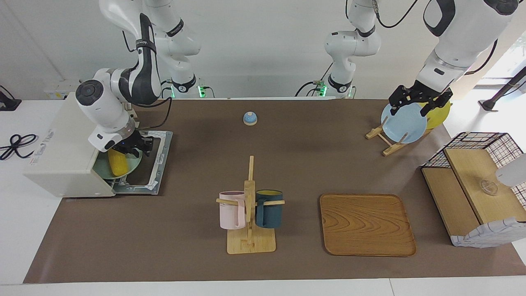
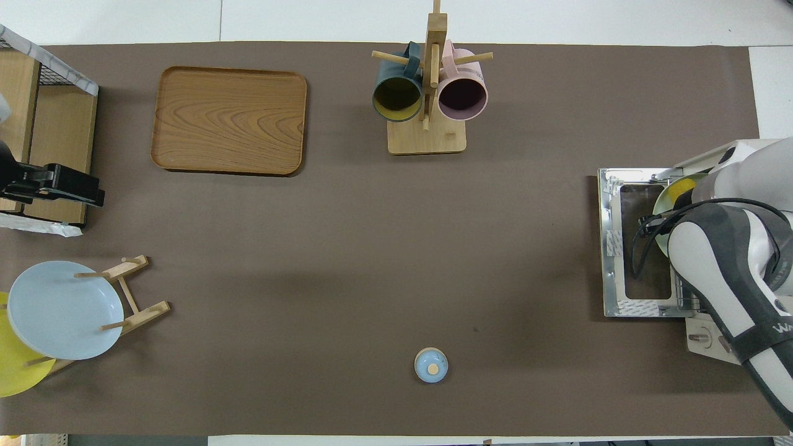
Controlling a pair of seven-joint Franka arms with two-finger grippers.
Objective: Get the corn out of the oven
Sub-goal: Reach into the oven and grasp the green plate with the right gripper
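Note:
The off-white oven [image 1: 61, 156] stands at the right arm's end of the table, its door [image 1: 158, 164] dropped open flat on the mat. The yellow corn [image 1: 116, 163] lies on a pale green plate [image 1: 133, 162] in the oven's mouth. My right gripper [image 1: 133, 149] reaches down into the opening, at the plate's rim beside the corn. The overhead view shows only a bit of the corn [image 2: 681, 186] beside the arm, which hides most of the oven [image 2: 703, 341]. My left gripper [image 1: 419, 102] waits open in the air at the left arm's end, holding nothing.
A mug tree [image 1: 249, 205] with a pink and a dark blue mug stands mid-table, beside a wooden tray [image 1: 367, 224]. A rack holds a blue plate [image 1: 404, 123] and a yellow plate [image 1: 437, 115]. A wire-and-wood basket [image 1: 472, 185] and a small blue bell [image 1: 250, 118] are also here.

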